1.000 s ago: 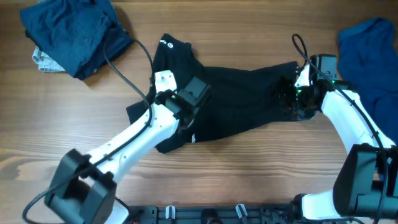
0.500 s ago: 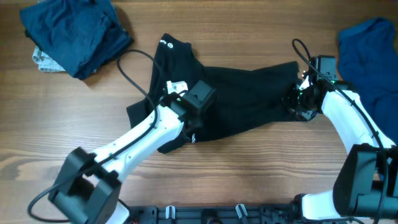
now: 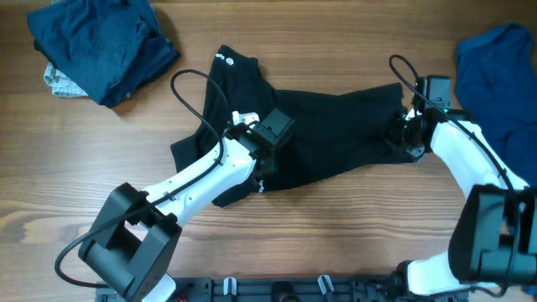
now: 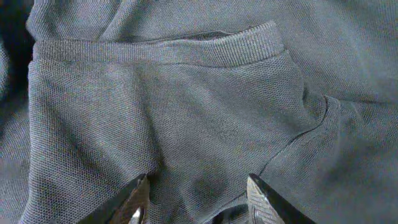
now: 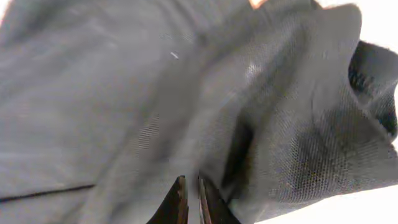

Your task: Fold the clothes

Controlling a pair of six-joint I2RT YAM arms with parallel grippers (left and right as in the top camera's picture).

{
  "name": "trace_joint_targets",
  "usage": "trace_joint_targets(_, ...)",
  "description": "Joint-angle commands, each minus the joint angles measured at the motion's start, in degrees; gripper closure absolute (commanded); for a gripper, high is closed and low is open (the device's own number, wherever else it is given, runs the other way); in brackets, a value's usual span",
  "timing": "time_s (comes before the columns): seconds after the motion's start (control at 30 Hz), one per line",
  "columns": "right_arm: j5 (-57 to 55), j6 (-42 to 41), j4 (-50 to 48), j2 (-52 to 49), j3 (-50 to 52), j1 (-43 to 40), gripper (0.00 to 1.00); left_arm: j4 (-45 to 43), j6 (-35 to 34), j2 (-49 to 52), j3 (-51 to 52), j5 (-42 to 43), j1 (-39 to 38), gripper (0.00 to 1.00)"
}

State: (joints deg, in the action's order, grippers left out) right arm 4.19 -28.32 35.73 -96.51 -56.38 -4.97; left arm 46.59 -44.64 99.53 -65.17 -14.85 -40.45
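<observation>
The black shirt point(image 3: 331, 126) lies crumpled across the middle of the wooden table, a small white label point(image 3: 223, 59) at its upper left end. My left gripper point(image 3: 270, 136) presses down on its left half; in the left wrist view the gripper point(image 4: 196, 190) is open, with a ridge of fabric point(image 4: 186, 112) rising between the fingers below a ribbed hem point(image 4: 168, 51). My right gripper point(image 3: 403, 138) is at the shirt's right edge. In the right wrist view the gripper point(image 5: 188, 185) is shut on a fold of the black fabric point(image 5: 280, 124).
A dark navy garment point(image 3: 101, 42) is heaped at the back left on a light patterned cloth point(image 3: 57, 80). A royal blue garment point(image 3: 495, 75) lies at the far right. Black cables point(image 3: 189, 92) loop above both arms. Bare wood point(image 3: 336, 226) runs along the front.
My right gripper has closed on the shirt's right edge. The left gripper has slid a little to the right over the shirt and its jaws have narrowed.
</observation>
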Motion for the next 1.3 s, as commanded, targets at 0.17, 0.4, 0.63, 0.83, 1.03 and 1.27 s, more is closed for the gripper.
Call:
trace_joint_targets(0.17,-6.0,-3.2,2.7,-3.9,0.8,-0.6,0.94,-0.6,2.5,0.5,0.4,0.5,1.5,0.49)
trace_joint_targets(0.4,-6.4,-6.4,6.7,-5.1,1.9,-4.0,0.96,-0.8,5.5,0.5,0.4,0.5,3.7,0.49)
trace_joint_targets(0.63,-9.0,-6.1,9.8,-5.2,1.9,-8.9,0.95,-0.8,9.8,0.5,0.3,0.5,3.7,0.48)
trace_joint_targets(0.83,-10.9,-4.6,9.8,-5.2,1.9,-13.1,0.95,-0.7,10.5,0.5,0.3,0.5,5.4,0.47)
trace_joint_targets(1.03,-14.7,-4.6,6.9,-5.2,1.7,-14.6,0.88,-0.7,14.8,0.5,0.3,3.9,8.5,0.48)
trace_joint_targets(1.27,-9.6,-1.5,6.2,-5.2,0.3,-14.6,0.87,-0.8,17.5,-0.9,0.3,9.9,6.8,0.6)
